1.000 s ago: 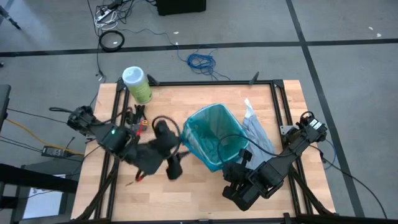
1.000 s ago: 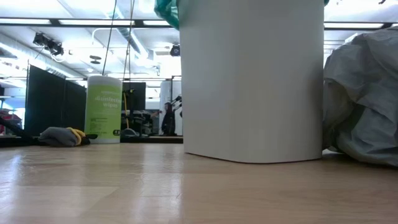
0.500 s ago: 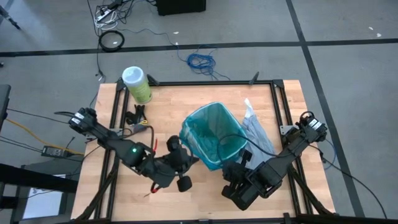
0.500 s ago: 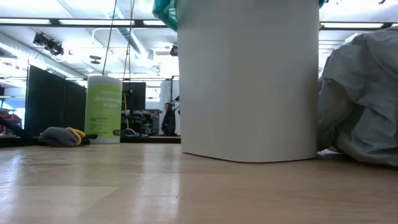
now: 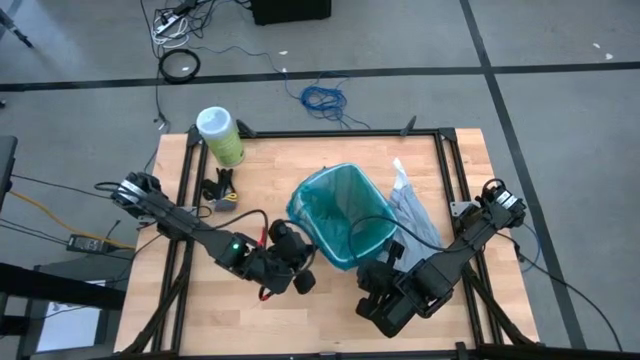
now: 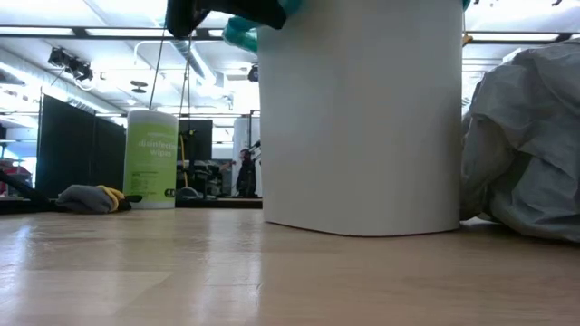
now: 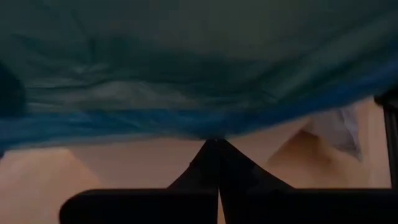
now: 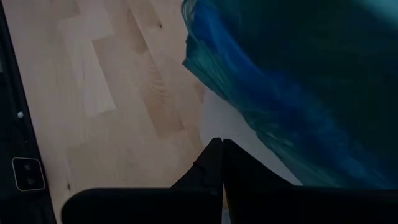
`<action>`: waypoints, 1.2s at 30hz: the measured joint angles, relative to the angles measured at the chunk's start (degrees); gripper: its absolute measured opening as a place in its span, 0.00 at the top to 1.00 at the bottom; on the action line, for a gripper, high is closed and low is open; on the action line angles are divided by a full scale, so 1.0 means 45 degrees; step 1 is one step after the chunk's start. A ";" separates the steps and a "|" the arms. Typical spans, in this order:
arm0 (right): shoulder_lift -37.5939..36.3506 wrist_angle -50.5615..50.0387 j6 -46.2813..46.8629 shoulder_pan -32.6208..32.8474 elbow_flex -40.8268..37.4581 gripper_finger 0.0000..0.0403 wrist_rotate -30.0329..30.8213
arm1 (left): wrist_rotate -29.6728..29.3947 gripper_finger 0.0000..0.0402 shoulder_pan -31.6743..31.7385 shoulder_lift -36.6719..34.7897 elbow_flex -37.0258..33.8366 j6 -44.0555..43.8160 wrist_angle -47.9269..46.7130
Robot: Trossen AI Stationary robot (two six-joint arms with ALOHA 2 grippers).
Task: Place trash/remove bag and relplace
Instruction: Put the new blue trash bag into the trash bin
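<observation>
A white bin [image 5: 345,245] lined with a teal-green plastic bag [image 5: 340,210] stands near the middle of the wooden surface [image 5: 270,320], as the robot's left hand [image 5: 300,268] presses up against the bin's left rim. Its fingers [image 7: 214,165] are drawn tight together, their tips meeting right at the edge of the teal film; whether any of the film is pinched between them cannot be told. Seen from tabletop height, the dark arm shows above the bin's upper left corner, beside a fold of the teal bag.

The right hand [image 5: 385,262] waits at the bin's near right side, fingers [image 8: 217,162] shut together and empty, close to the white wall and the teal overhang.

The pale grey liner [image 5: 410,205] lies crumpled on the surface just right of the bin, touching its side in the low view [image 6: 521,136]. A green wipes canister [image 5: 220,135] stands at the far left corner, with a small dark clip [image 5: 217,188] lying nearer the left arm.
</observation>
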 joint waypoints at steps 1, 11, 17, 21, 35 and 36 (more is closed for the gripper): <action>0.0000 -0.0007 -0.0006 0.0000 0.0000 1.00 -0.0003 | 0.0003 0.99 0.0055 -0.0008 -0.0118 -0.0052 0.0191; -0.0010 0.0353 -0.0265 0.0215 0.0038 1.00 -0.1304 | 0.0987 0.99 0.0283 -0.0157 -0.0768 0.0026 0.0651; -0.0745 0.4665 -0.1142 0.1846 0.0155 1.00 -0.1889 | 0.1269 0.99 -0.0282 -0.0479 -0.0494 0.1072 0.0844; -0.1260 0.5226 -0.1626 0.1783 0.0170 1.00 0.1683 | 0.1168 1.00 -0.0281 -0.0441 -0.0498 0.1067 0.1318; -0.1253 0.3098 -0.1742 -0.0363 -0.0655 1.00 0.2056 | 0.2257 0.99 -0.0589 -0.0865 -0.0494 0.3043 0.3351; -0.1253 0.3125 -0.1649 -0.0470 -0.0830 1.00 0.1930 | 0.2290 0.99 -0.0595 -0.0865 -0.0494 0.2998 0.3126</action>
